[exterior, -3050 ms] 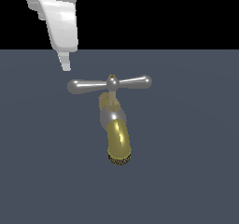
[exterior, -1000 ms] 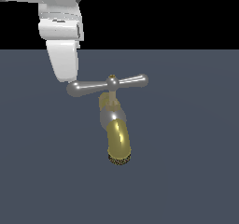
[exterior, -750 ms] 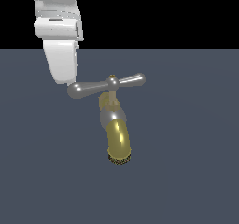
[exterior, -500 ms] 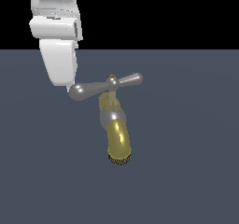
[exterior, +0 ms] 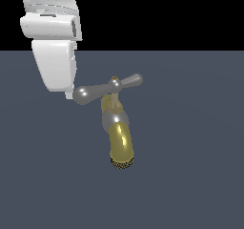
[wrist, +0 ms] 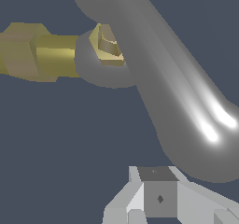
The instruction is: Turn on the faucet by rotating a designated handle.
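just beside claw [exterior: 68, 90], toward exterior view's right: silver handle [exterior: 107, 88], tilted, its rounded near end touching or almost touching claw tip. claw's fingers closed together in wrist view, gripping nothing. below handle, faucet [exterior: 119, 140] with silver collar, brass-gold spout curving down to dark mesh tip. all on flat grey-blue floor [exterior: 190, 166]. wrist view: handle [wrist: 177, 101] large, finger [wrist: 156, 197] just beside its end.

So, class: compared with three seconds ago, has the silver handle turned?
Yes. Against the fixed brass spout, the handle has rotated: its end beside the gripper now sits lower, and its far end sits higher.
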Available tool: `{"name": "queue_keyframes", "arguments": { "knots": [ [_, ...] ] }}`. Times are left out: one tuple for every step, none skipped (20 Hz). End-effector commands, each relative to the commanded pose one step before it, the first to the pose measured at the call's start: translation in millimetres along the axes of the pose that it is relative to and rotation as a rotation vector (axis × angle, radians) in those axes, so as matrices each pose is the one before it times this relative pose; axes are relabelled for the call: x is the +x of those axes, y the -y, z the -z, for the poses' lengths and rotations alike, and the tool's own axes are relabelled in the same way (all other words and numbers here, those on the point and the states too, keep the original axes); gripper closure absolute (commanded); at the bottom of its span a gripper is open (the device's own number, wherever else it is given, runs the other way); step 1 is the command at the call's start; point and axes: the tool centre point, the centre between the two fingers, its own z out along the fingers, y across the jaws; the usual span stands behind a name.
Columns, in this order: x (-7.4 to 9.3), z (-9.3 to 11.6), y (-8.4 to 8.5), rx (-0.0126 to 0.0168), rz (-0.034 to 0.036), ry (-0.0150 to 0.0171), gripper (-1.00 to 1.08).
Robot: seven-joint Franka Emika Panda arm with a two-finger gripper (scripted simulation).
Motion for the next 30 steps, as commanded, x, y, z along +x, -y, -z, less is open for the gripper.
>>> {"name": "queue_keyframes", "arguments": {
  "knots": [
    [4.18, 0.01, -4.13, -0.00057, -0.00265, -0.00017, 1.08],
    [1.82, 0.05, -2.43, 0.00000, 0.00000, 0.00000, 1.08],
    [1.83, 0.05, -2.44, 0.00000, 0.00000, 0.00000, 1.08],
    [2.10, -0.06, -2.42, -0.00023, -0.00064, -0.00012, 1.08],
    [1.85, 0.05, -2.47, 0.00000, 0.00000, 0.00000, 1.08],
    [1.86, 0.05, -2.49, 0.00000, 0.00000, 0.00000, 1.08],
    [2.13, -0.05, -2.47, -0.00024, -0.00064, -0.00012, 1.08],
    [1.89, 0.05, -2.52, 0.00000, 0.00000, 0.00000, 1.08],
    [2.16, -0.05, -2.50, -0.00024, -0.00064, -0.00012, 1.08],
    [1.92, 0.05, -2.56, 0.00000, 0.00000, 0.00000, 1.08],
    [1.93, 0.05, -2.57, 0.00000, 0.00000, 0.00000, 1.08],
    [2.19, -0.05, -2.56, -0.00025, -0.00063, -0.00012, 1.08],
    [1.97, 0.05, -2.61, 0.00000, 0.00000, 0.00000, 1.08],
    [2.22, -0.05, -2.59, -0.00026, -0.00063, -0.00012, 1.08],
    [2.00, 0.05, -2.65, 0.00000, 0.00000, 0.00000, 1.08],
    [2.02, 0.05, -2.67, 0.00000, 0.00000, 0.00000, 1.08],
    [2.26, -0.05, -2.65, -0.00027, -0.00062, -0.00013, 1.08],
    [2.05, 0.05, -2.71, 0.00000, 0.00000, 0.00000, 1.08],
    [2.29, -0.05, -2.70, -0.00028, -0.00061, -0.00014, 1.08],
    [2.09, 0.06, -2.75, 0.00000, 0.00000, 0.00000, 1.08],
    [2.32, -0.05, -2.74, -0.00030, -0.00060, -0.00016, 1.08],
    [2.13, 0.06, -2.79, 0.00000, 0.00000, 0.00000, 1.08],
    [2.15, 0.06, -2.81, 0.00000, 0.00000, 0.00000, 1.08],
    [2.37, -0.05, -2.80, -0.00031, -0.00059, -0.00018, 1.08],
    [2.19, 0.06, -2.86, 0.00000, 0.00000, 0.00000, 1.08],
    [2.40, -0.05, -2.85, -0.00033, -0.00057, -0.00021, 1.08],
    [2.25, 0.07, -2.90, 0.00000, 0.00000, 0.00000, 1.08],
    [2.44, -0.04, -2.89, -0.00035, -0.00053, -0.00027, 1.08],
    [0.00, 0.00, 0.00, 0.00000, 0.00000, 0.00000, 1.08],
    [-9.78, -0.17, 4.45, -0.00035, 0.01955, -0.00075, 1.08]
  ]
}}
